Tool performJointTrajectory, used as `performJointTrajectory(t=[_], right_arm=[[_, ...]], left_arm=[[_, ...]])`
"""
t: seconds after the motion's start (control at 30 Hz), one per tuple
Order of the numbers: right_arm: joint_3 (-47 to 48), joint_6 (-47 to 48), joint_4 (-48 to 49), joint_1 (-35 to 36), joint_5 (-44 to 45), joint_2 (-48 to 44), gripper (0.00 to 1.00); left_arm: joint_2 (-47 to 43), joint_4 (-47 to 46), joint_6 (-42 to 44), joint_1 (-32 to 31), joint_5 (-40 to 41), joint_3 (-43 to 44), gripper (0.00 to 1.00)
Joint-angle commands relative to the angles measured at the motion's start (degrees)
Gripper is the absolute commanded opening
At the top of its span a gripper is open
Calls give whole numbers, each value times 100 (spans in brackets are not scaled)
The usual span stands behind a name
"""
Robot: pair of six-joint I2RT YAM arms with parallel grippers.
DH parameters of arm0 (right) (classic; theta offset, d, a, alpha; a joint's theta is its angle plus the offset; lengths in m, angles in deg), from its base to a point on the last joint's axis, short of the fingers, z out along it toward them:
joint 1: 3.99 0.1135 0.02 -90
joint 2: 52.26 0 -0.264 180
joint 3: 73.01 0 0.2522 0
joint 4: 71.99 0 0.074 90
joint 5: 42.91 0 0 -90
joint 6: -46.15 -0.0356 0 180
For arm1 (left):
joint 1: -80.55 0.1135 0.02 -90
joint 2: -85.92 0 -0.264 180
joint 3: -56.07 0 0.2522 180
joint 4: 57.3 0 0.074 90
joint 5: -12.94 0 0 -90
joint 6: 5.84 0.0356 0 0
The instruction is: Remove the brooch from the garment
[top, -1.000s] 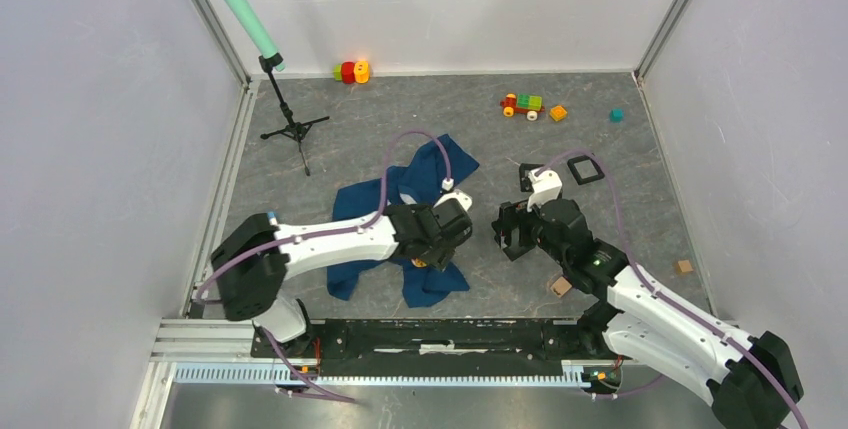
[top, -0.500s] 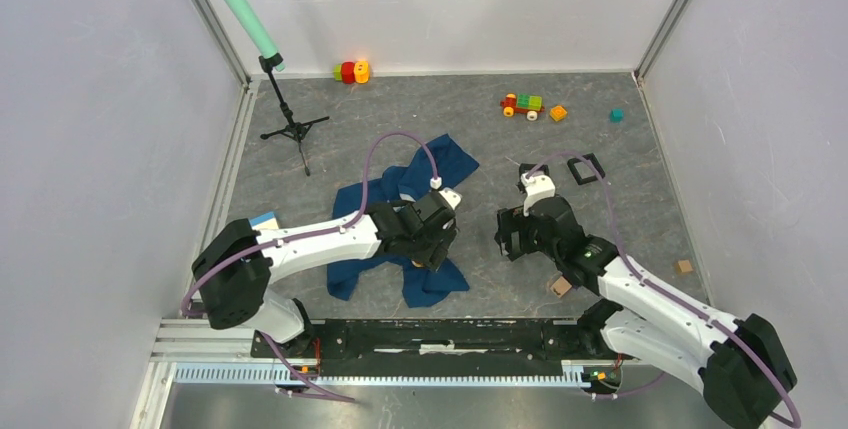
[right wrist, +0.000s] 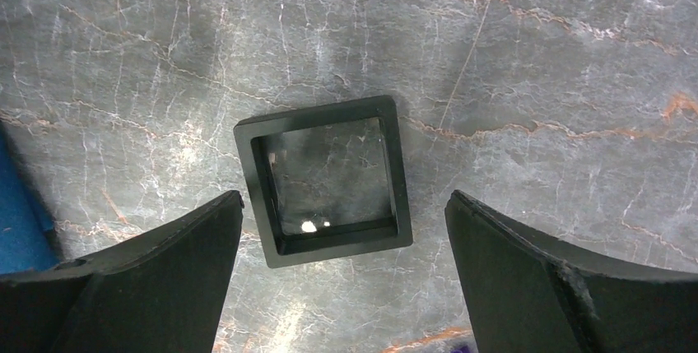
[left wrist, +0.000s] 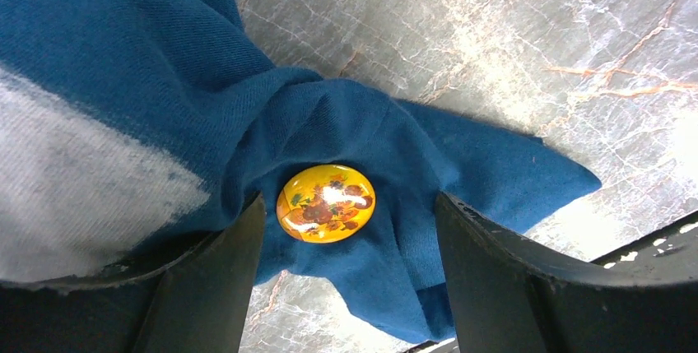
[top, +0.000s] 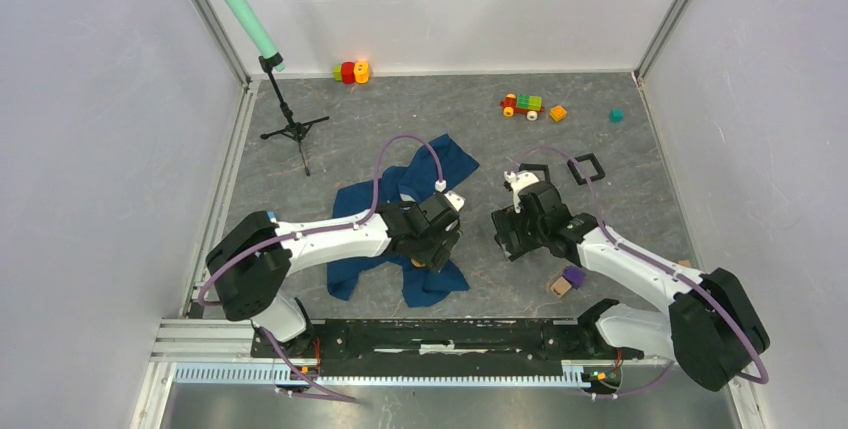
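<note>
Toward the near edge, the garment (top: 445, 159) lies crumpled on the grey marbled table (top: 650, 179). The brooch (left wrist: 325, 203), a round yellow button with brown flecks, sits on the garment's 5 o'clock corner. The left gripper (left wrist: 347, 205) hangs over it with jaws spread, one finger at the brooch's 9 o'clock and one at its 3 o'clock, neither touching it. At the left gripper's 3 o'clock, the right gripper (right wrist: 344, 205) hovers with jaws spread above a black square frame (right wrist: 394, 172). Farther off, at its 12 o'clock, stands a toy train (top: 522, 104).
</note>
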Motion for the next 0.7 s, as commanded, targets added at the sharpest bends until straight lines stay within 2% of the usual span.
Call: performJointTrajectory(t=[0.0, 0.07, 0.33, 0.53, 0.67], right_arm=[[347, 411, -3, -111, -589, 240, 98], [350, 463, 8, -124, -851, 275, 98], [365, 592, -20, -141, -806, 459, 98], [411, 623, -24, -142, -782, 485, 88], [462, 592, -40, -142, -839, 492, 78]], left_arm=[[96, -190, 241, 21, 5, 22, 80], [95, -190, 247, 18, -12, 13, 80], [64, -185, 274, 28, -57, 13, 78], [3, -148, 274, 32, -20, -5, 78], [-19, -133, 274, 32, 4, -5, 77]])
